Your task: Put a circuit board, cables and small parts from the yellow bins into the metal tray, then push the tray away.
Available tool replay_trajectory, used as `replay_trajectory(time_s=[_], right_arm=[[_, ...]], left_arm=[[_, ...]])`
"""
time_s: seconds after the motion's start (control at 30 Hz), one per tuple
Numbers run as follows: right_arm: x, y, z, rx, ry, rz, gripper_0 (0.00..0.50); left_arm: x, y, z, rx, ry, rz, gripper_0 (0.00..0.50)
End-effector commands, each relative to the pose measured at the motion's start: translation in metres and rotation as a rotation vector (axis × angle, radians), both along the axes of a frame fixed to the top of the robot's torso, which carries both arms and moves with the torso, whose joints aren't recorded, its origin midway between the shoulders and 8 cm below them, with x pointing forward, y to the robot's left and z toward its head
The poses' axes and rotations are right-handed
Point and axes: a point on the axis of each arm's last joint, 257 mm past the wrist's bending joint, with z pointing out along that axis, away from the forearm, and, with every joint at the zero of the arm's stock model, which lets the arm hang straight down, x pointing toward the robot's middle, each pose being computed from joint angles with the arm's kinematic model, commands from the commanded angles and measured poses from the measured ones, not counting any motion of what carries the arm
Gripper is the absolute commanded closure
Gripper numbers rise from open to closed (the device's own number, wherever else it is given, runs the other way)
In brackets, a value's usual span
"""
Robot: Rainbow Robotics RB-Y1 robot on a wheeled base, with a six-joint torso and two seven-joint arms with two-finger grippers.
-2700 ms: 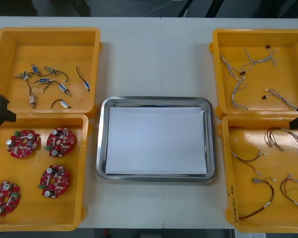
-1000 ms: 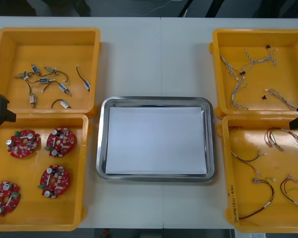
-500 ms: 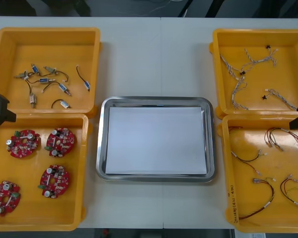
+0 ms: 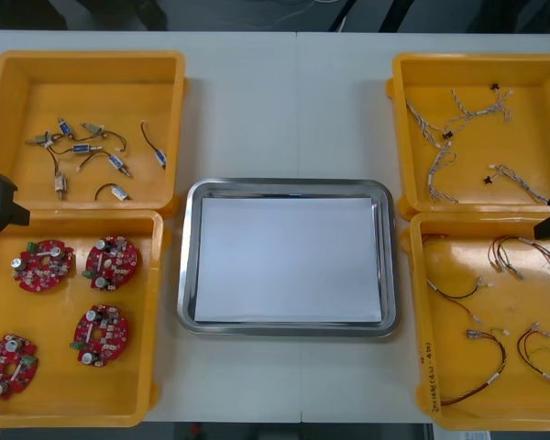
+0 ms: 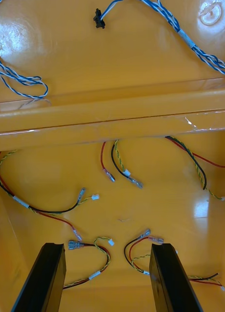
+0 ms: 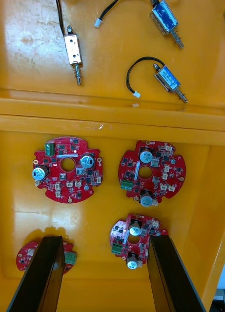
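You're at the start: the shiny metal tray (image 4: 285, 187) on the bench (image 4: 284, 101) holds no parts. Your left end effector (image 6: 105, 253) hangs open above round red circuit boards (image 6: 75, 183), and the right end effector (image 5: 105, 256) hangs open above red and yellow cables (image 5: 126, 172). Next, I think you lower and pinch one board.

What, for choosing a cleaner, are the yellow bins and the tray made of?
Yellow bins: likely moulded plastic, glossy; the wrist views show smooth glare. Metal tray: seemingly polished steel or aluminium, with a mirror-bright rim; its white inside may be paper.
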Motion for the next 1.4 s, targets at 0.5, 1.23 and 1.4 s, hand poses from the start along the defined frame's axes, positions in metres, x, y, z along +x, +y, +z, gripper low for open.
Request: replay_trajectory(time_s=[0.5, 1.23, 1.4], right_arm=[[-0.0031, -0.0190, 0.0112, -0.050, -0.012, 0.017, 0.000], [-0.0031, -0.0190, 0.0112, -0.050, -0.012, 0.017, 0.000], [-0.0031, -0.0190, 0.0112, -0.050, -0.012, 0.017, 0.000]], left_arm=[[-0.0044, 0.0145, 0.0128, 0.074, -0.019, -0.044, 0.000], [-0.0044, 0.0145, 0.0128, 0.074, -0.019, -0.044, 0.000], [-0.0044, 0.0145, 0.0128, 0.074, -0.019, -0.044, 0.000]])
